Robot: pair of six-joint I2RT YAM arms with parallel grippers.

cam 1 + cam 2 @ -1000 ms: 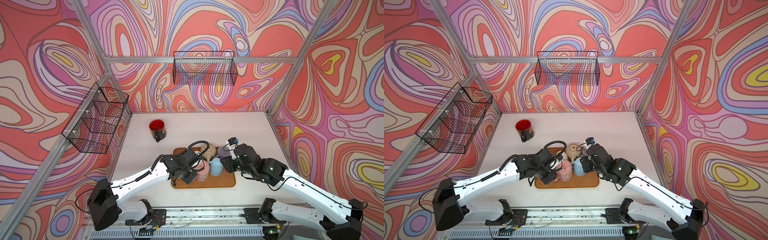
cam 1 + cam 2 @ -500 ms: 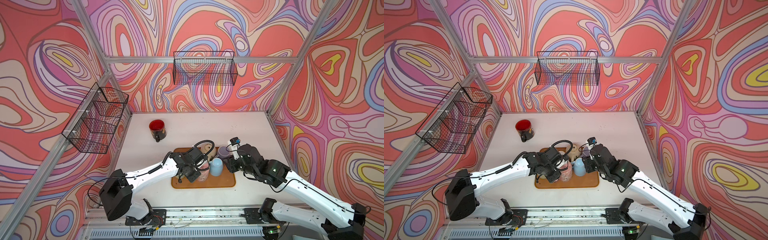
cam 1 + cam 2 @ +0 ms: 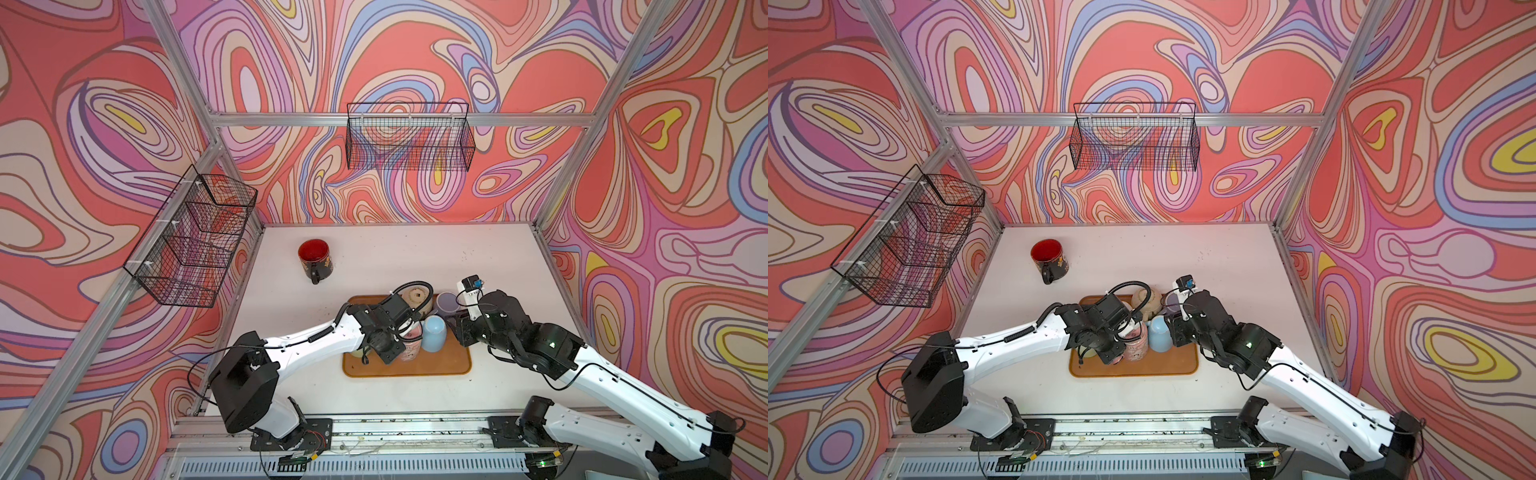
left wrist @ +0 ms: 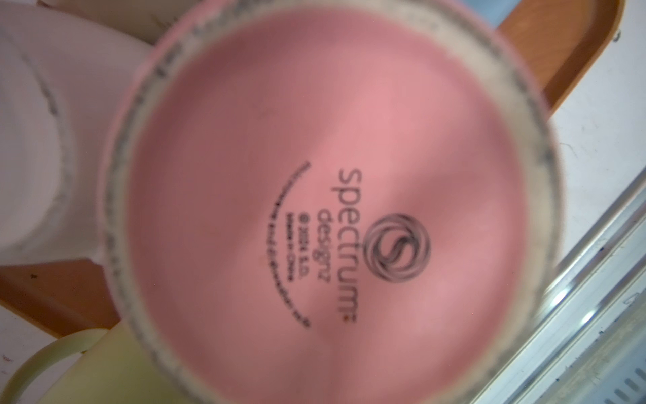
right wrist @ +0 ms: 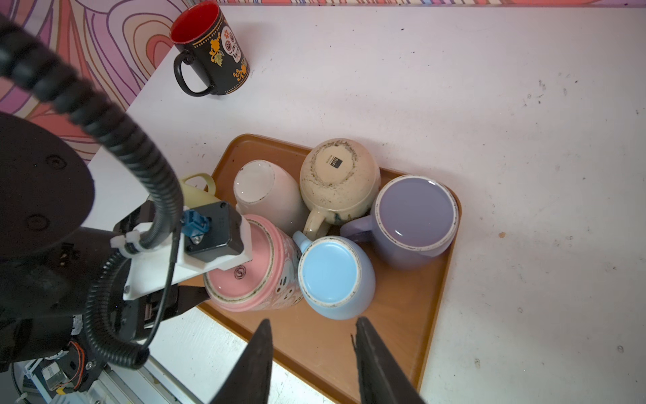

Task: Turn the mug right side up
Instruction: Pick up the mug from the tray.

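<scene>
On pink mug base: "spectrum designz"; left tool grip unclear; right tool spread, empty.

We see a left arm and a right arm, each with white shells, black joints and small dark screws along the shells. Well behind the left jaws sits a boxy black shoulder. Just behind those jaws a black coiled cable runs to a white plate, which carries a black camera with a blue plug. The right fingers are black and taper to points. A green light glows on a joint behind them.
</scene>
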